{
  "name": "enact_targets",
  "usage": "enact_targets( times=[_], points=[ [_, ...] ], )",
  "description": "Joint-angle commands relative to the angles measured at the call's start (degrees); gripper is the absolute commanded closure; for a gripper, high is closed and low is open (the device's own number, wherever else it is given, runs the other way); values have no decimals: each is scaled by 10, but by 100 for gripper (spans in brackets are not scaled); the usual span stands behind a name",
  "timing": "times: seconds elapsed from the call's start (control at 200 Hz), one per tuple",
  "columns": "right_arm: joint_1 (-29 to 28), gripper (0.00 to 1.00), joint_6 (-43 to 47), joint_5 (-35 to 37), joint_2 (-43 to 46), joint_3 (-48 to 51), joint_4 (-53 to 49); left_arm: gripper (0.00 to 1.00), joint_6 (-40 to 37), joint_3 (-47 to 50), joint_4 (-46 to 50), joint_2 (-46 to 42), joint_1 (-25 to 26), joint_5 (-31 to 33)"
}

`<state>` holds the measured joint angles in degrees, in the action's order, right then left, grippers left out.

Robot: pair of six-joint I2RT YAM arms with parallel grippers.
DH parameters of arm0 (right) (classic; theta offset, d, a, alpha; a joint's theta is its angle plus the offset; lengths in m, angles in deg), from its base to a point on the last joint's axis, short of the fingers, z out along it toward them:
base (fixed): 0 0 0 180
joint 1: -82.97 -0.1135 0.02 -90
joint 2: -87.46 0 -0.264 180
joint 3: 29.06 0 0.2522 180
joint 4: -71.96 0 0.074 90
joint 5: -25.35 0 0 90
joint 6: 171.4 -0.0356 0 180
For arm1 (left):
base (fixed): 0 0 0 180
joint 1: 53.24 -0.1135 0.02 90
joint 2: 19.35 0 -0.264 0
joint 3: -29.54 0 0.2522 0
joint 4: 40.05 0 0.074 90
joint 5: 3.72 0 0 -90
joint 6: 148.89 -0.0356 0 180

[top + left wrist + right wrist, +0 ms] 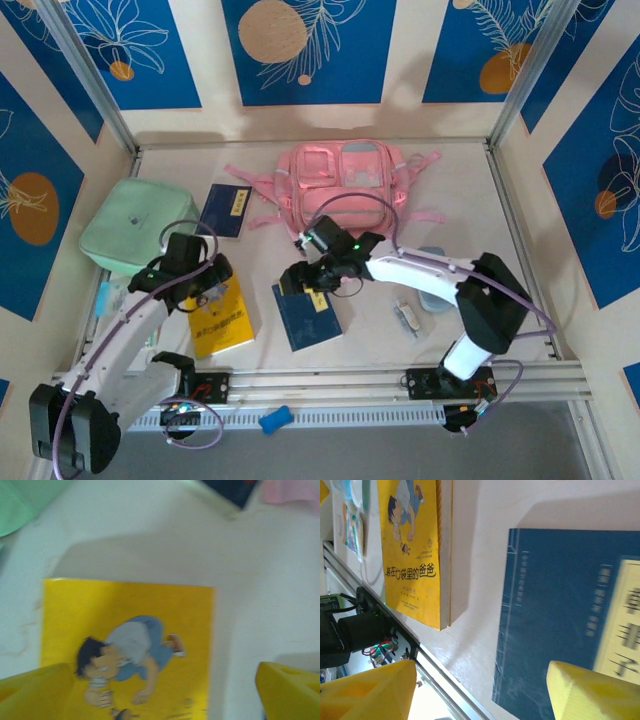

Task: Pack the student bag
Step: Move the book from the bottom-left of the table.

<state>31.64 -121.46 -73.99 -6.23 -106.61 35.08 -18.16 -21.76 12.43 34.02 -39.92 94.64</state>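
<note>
At top centre of the overhead view, the student bag (345, 180) lies flat on the desk (460, 200), pink w/ a pale blue panel. The yellow book (222, 318) & blue book (308, 315) lie outside it, so I judge packing barely begun.
Left wrist: left tool (165, 690) spread wide above the yellow book, empty.
Right wrist: right tool (480, 690) spread above the blue book, empty.

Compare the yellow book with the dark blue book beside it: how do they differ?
The yellow book shows a cartoon boy; the dark blue book carries a pale title strip instead. The yellow book sits to the left, the dark blue book to the right. Both lie closed and flat on the table.
</note>
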Motion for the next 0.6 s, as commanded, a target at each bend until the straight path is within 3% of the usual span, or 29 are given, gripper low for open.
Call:
enact_targets(
  times=[0.0,0.185,0.595],
  points=[
    [-20,31,-21,7,-28,-25,31,3,17,21,48,-3,-40,26],
    [-39,31,-23,36,-44,-34,29,0,17,60,24,17,-97,2],
    [-10,31,-17,56,-18,-25,-5,0,20,122,-14,4,-90,-89]
  ],
)
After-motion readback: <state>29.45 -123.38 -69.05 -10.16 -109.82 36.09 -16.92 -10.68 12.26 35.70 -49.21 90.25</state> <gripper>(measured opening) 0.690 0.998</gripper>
